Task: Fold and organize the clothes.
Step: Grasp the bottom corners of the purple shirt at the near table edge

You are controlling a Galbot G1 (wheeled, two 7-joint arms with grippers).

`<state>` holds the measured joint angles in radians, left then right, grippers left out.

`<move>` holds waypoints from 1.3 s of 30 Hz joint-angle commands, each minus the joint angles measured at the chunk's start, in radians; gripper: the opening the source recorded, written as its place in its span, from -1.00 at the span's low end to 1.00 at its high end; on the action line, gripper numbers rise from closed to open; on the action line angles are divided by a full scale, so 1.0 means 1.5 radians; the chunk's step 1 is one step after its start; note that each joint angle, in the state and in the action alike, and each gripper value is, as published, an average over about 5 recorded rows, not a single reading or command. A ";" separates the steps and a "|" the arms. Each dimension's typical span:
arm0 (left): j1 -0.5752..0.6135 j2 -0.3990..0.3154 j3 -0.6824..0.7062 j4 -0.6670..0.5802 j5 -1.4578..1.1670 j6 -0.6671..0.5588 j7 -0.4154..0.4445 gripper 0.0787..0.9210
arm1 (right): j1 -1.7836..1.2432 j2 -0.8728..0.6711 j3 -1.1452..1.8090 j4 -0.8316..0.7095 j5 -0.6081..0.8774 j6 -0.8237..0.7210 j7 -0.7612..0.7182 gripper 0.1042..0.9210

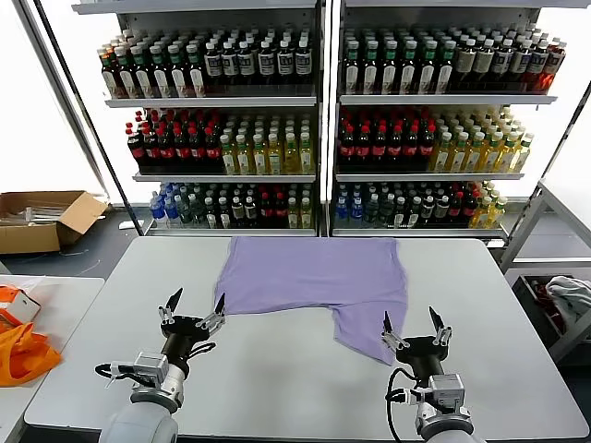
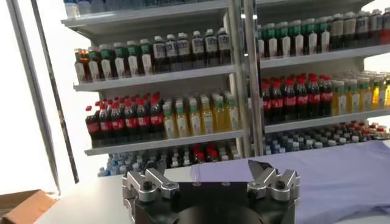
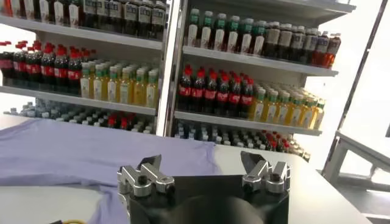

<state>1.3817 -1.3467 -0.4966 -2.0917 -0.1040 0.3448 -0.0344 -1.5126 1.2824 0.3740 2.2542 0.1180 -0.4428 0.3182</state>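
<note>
Grey table (image 1: 517,305), lavender T-shirt (image 1: 314,277) spread flat; left tool (image 1: 191,309), right tool (image 1: 414,330), both apart, empty

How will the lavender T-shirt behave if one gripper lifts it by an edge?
Probably floppy: the lavender T-shirt lies flat on the grey table with soft ripples, so a lifted edge would likely drape and sag. Likely light for its spread, being thin fabric. Pushing would probably bunch it, not slide it whole. The left gripper and right gripper are both open, holding nothing.
</note>
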 commanded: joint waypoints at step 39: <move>-0.200 0.109 0.086 0.227 -0.131 0.155 -0.019 0.77 | 0.063 0.059 -0.040 -0.110 0.099 -0.090 0.122 0.76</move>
<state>1.0999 -1.1955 -0.3841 -1.7928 -0.2981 0.5635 -0.0638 -1.4449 1.3647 0.3214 2.1442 0.2476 -0.5681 0.4839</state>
